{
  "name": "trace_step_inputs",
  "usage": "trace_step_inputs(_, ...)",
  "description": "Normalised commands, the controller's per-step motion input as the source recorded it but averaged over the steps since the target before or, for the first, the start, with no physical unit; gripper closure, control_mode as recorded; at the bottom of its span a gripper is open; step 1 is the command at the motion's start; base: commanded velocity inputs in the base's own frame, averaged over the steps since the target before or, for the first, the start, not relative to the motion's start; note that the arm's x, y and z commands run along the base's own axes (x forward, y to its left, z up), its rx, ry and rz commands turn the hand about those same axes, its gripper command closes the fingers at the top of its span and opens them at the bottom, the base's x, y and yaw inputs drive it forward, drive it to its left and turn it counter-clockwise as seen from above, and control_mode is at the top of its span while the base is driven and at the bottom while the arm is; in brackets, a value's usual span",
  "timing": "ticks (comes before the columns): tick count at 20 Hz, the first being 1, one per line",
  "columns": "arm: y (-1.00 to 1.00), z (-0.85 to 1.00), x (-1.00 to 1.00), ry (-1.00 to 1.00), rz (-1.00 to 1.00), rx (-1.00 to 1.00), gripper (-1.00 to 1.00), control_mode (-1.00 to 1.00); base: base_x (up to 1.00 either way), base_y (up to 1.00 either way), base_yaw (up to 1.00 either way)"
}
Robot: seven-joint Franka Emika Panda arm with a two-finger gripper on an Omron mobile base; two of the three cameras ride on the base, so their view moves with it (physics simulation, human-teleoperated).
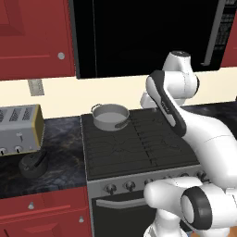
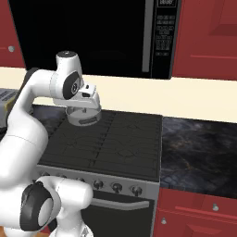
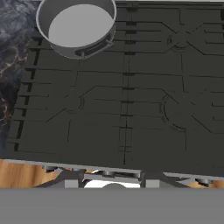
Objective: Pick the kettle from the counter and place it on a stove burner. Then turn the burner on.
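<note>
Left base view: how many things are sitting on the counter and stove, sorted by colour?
Silver: 2, the pot on the stove and the toaster on the counter
Black: 1, the kettle on the counter
Total: 3

**A home kitchen**

We see a black grated stove (image 1: 139, 143) with front knobs, a silver pot (image 1: 111, 116) at its 10 o'clock burner, a toaster (image 1: 18, 129) on the marbled bench (image 1: 65, 139), red cabinets (image 1: 34, 37) and a black microwave (image 2: 92, 32) overhead.
</note>
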Motion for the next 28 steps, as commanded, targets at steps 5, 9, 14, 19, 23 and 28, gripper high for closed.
trace_step_inputs(5, 0.00, 0.02, -0.20, -0.08, 0.00, 0.00, -1.00, -1.00, 0.00, 0.00, 0.00)
trace_step_inputs(9, 0.03, 0.05, -0.28, -0.15, 0.01, 0.00, -1.00, -1.00, 0.00, 0.00, 0.00)
trace_step_inputs(14, 0.00, 0.13, -0.54, -0.25, 0.00, 0.00, -1.00, -1.00, 0.00, 0.00, 0.00)
trace_step_inputs(19, 0.00, 0.15, -0.66, -0.25, 0.00, 0.00, -1.00, -1.00, 0.00, 0.00, 0.00)
trace_step_inputs(23, 0.00, 0.09, -0.48, -0.19, 0.00, 0.00, -1.00, -1.00, 0.00, 0.00, 0.00)
trace_step_inputs(28, 0.00, 0.01, -0.15, -0.07, 0.00, 0.00, -1.00, -1.00, 0.00, 0.00, 0.00)
